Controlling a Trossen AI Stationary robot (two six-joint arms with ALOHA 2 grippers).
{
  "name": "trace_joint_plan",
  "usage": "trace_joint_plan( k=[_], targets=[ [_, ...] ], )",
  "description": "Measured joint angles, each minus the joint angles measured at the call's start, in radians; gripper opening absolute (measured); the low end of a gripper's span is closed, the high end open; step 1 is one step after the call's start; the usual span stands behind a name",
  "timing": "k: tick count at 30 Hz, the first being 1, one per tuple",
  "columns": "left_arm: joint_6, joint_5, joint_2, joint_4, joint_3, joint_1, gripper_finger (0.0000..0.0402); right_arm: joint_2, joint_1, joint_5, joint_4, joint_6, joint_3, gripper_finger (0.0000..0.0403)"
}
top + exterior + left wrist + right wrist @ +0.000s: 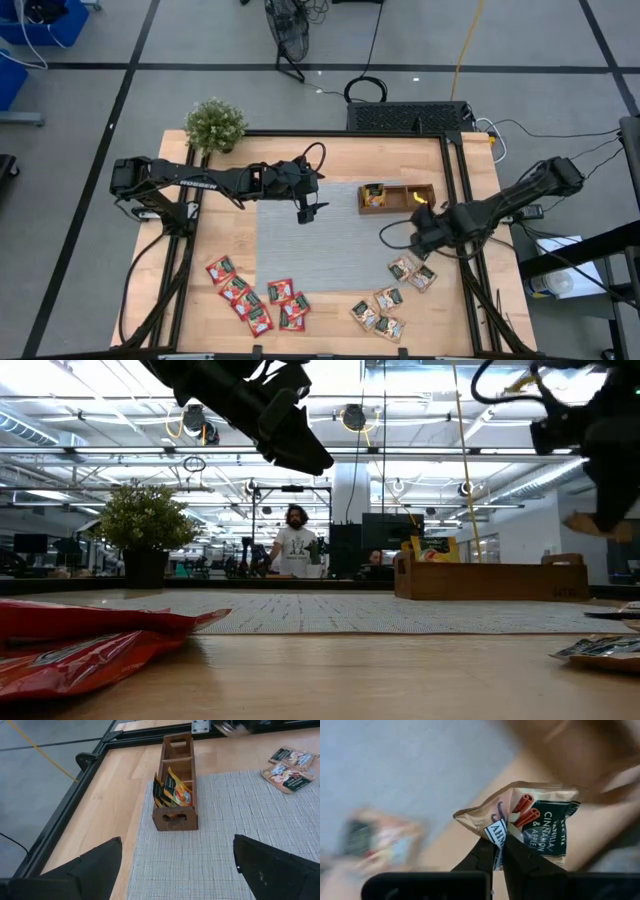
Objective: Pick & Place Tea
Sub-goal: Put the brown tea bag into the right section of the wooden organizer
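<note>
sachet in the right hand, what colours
Pale cream with a dark green label, sachet; clearest in the right wrist view.

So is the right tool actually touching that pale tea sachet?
Touching. The right wrist view shows the right tool shut on the pale tea sachet, its two dark fingers pinching the lower edge.

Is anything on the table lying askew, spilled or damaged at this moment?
Nothing looks damaged. The loose sachets lie in untidy, overlapping heaps: red sachets and pale sachets. The right gripper pinches one pale sachet by its edge, so it hangs tilted.
</note>
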Motion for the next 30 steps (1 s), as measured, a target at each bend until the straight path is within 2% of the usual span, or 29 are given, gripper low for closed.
trace_joint_plan(
  k=[2,5,8,14,20,23,30],
  targets=[
    [0.0,0.0,0.0,0.0,0.0,0.0,0.0376,0.0,0.0,0.153,-0.071,-0.048,0.011,0.001],
    [0.0,0.0,0.0,0.0,0.0,0.0,0.0382,0.006,-0.01,0.368,-0.067,-0.179,-0.01,0.001],
    [0.0,0.0,0.0,0.001,0.0,0.0,0.0382,0.017,-0.039,0.489,-0.002,-0.307,-0.049,0.0011],
    [0.0,0.0,0.0,0.002,0.0,0.0,0.0374,0.038,-0.163,0.432,0.103,-0.357,-0.088,0.0015],
    [0.0,0.0,0.0,0.005,0.0,0.0,0.0376,0.041,-0.282,0.433,0.155,-0.18,-0.123,0.0012],
    [0.0,0.0,0.0,0.01,0.0,0.0,0.0381,0.041,-0.333,0.435,0.211,-0.146,-0.149,0.0013],
    [0.0,0.0,0.0,0.01,0.0,0.0,0.0377,0.041,-0.429,0.433,0.38,-0.356,-0.23,0.0014]
  ],
)
